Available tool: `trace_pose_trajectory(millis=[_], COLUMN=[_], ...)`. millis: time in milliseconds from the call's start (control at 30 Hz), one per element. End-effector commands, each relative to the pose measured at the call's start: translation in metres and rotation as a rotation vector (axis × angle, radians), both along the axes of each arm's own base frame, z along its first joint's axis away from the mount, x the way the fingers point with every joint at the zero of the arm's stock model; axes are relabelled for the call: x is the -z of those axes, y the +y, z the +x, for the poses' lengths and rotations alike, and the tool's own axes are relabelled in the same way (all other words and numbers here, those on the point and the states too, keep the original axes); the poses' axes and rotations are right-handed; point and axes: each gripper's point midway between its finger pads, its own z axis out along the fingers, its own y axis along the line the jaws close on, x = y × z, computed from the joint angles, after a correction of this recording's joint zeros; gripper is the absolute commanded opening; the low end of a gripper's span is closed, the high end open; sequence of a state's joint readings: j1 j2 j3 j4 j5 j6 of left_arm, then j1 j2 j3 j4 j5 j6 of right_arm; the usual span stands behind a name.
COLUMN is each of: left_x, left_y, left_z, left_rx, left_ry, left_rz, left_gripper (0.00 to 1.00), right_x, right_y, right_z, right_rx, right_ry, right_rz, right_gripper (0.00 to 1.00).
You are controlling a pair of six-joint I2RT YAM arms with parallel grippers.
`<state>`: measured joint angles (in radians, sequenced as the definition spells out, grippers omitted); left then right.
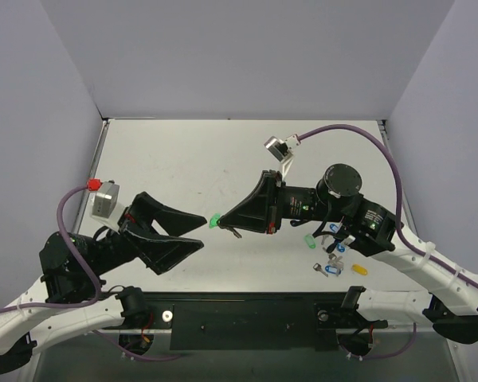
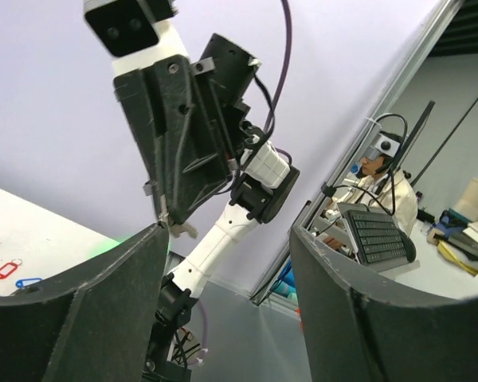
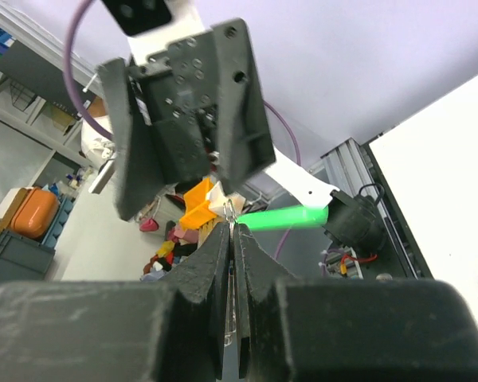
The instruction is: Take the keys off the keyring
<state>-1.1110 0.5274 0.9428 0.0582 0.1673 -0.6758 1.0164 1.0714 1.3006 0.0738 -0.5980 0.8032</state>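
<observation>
Left tool (image 1: 202, 230): fingers spread, empty, just beside the green tag (image 1: 215, 220) at its 9 o'clock.

Right tool (image 1: 225, 222): pressed together on a thin metal sliver, judged to be the keyring (image 3: 233, 231). The green tag projects at 9 o'clock and the silver key (image 1: 236, 232) hangs at 5 o'clock.

Step in hand: presenting the bunch.

Next move: the left tool must close on the green tag and work it off.

The ring's coil and split cannot be made out.
</observation>
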Motion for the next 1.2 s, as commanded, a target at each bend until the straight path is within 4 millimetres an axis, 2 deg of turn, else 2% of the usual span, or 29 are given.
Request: trace_pose_trajectory(millis=[0,267,533,933,1167], left_x=[-0.019,-0.015,-0.017,-0.013,-0.011], left_y=[0.008,0.004,0.005,-0.013,-0.016], left_z=[0.004,0.012,0.014,0.018,0.02], left_rx=[-0.017,-0.046,-0.055,-0.033,-0.035], left_ry=[0.012,0.028,0.031,0.043,0.046], left_rz=[-0.14,-0.152,-0.164,-0.133,-0.128], left_gripper=[0.7,0.61,0.58,0.47,0.38], right_x=[-0.038,-0.041,-0.038,-0.04,-0.039], right_y=[-0.006,-0.009,-0.011,-0.01,-0.01], right_z=[-0.007,-0.011,-0.013,-0.015,-0.015], right_rx=[-0.002,-0.003,-0.005,-0.014,-0.014], right_ry=[-0.057,-0.059,-0.063,-0.068,-0.067], right_rz=[0.15,0.164,0.159,0.163,0.157], right_gripper=[0.0,0.0,0.0,0.0,0.0])
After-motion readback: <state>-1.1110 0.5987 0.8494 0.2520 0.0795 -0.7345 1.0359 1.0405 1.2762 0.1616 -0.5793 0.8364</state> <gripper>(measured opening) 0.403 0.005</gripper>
